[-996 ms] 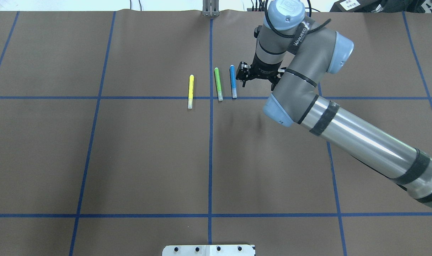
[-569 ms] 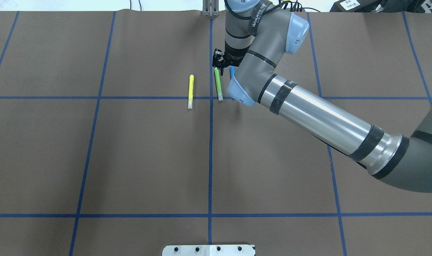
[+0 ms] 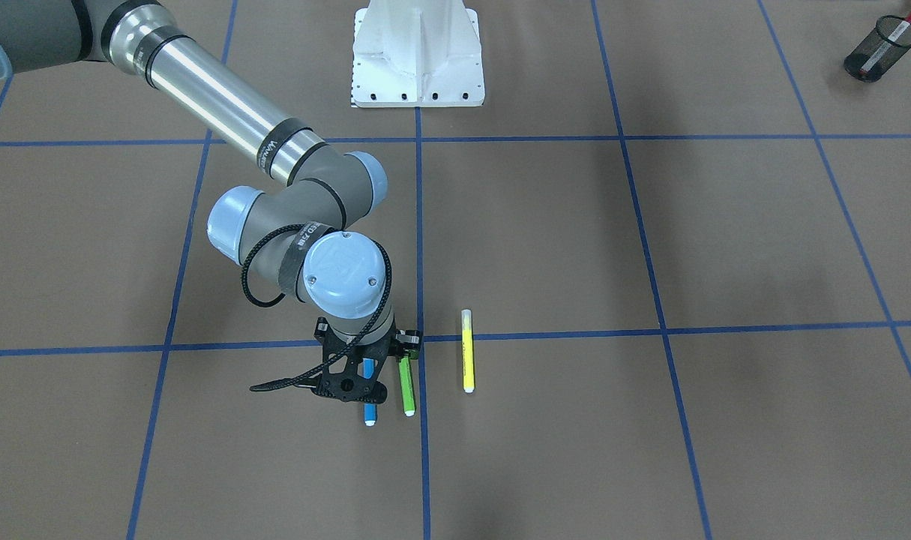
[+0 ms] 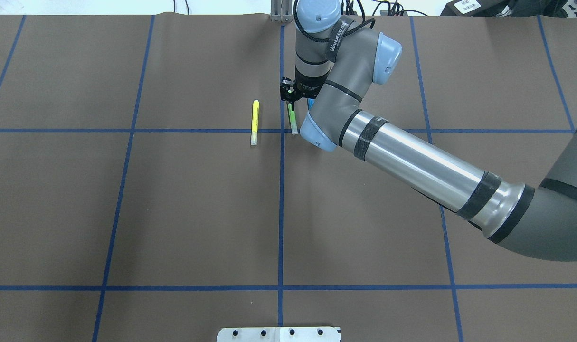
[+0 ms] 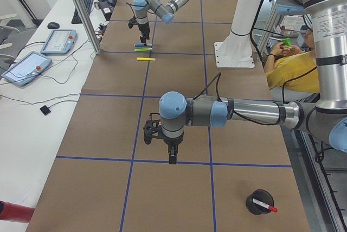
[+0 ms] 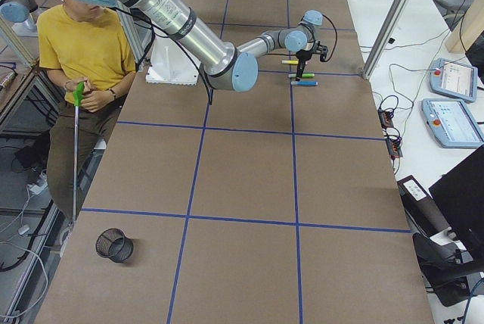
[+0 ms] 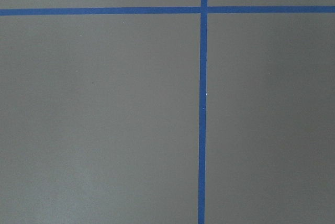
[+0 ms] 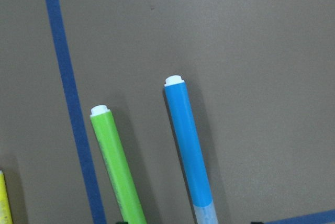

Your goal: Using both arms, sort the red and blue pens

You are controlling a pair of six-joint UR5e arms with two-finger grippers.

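— My right gripper [image 3: 358,379] hovers over the slim blue-barrelled marker with the clear cap [image 8: 188,150], fingers spread, gripping nothing. The marker lies flat on the brown table mat [image 4: 198,199], just beside the slim green marker [image 8: 118,166].
— Glossy barrel, white plug at one end. Tight gap, though.
— So I'd centre on the blue barrel and drop one finger between the two, or green gets nudged.
— And the left gripper [image 5: 171,153]?
— Well apart, over the mat; I can't tell whether its fingers are open.
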